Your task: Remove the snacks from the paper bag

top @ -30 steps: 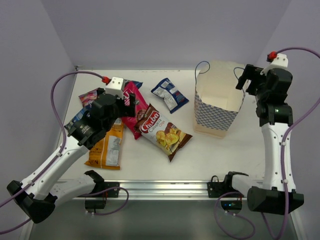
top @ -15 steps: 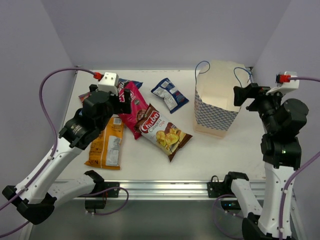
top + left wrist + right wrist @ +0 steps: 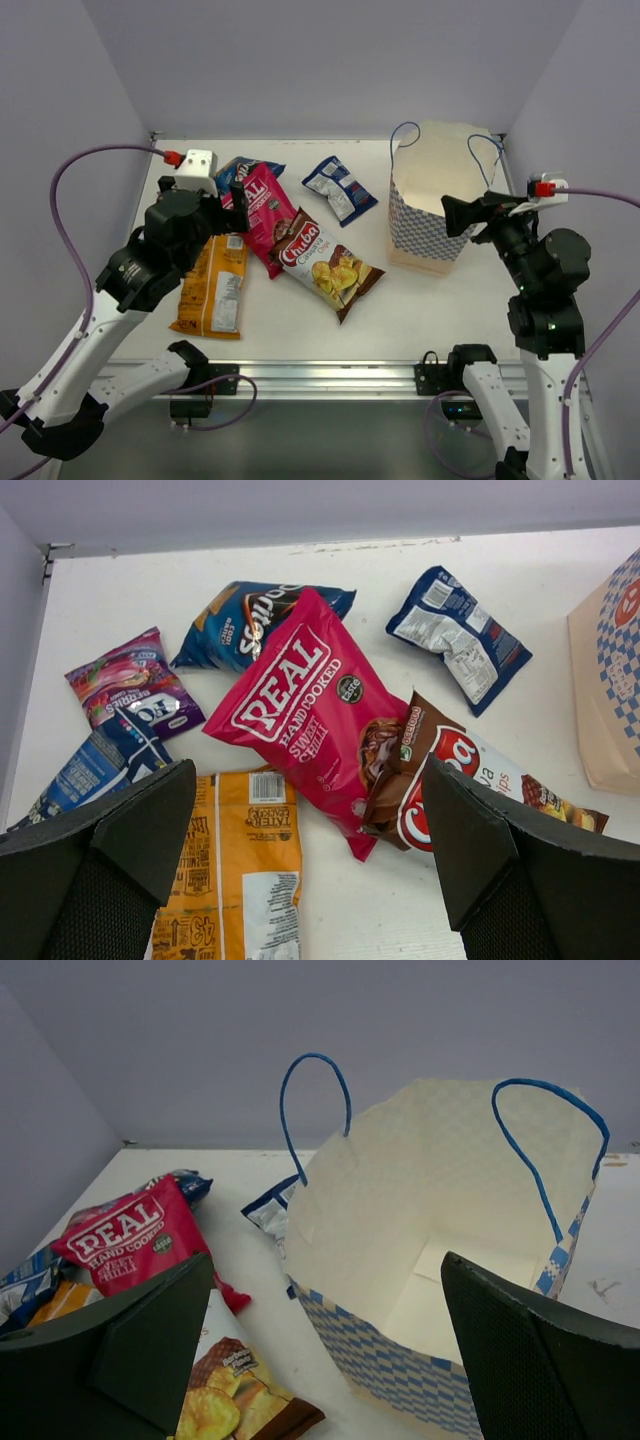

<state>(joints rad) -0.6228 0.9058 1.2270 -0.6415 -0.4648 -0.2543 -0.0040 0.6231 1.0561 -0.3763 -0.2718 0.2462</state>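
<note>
The left gripper (image 3: 308, 780) and right gripper (image 3: 328, 1265) gaped wide, empty; crinkly foil snack packets (image 3: 262, 215) lay left, so the right best peered into the upright blue-checkered white paper bag (image 3: 430, 230), far right, for leftovers.

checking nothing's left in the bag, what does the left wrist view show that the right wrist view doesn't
Only the left wrist view shows the small purple packet and the orange mark on the paper bag. Only the right wrist view shows the bag's plain inside, with no packet visible in it, and both blue handles. Both show the pink packet, the brown chip bag and the bag itself.
</note>
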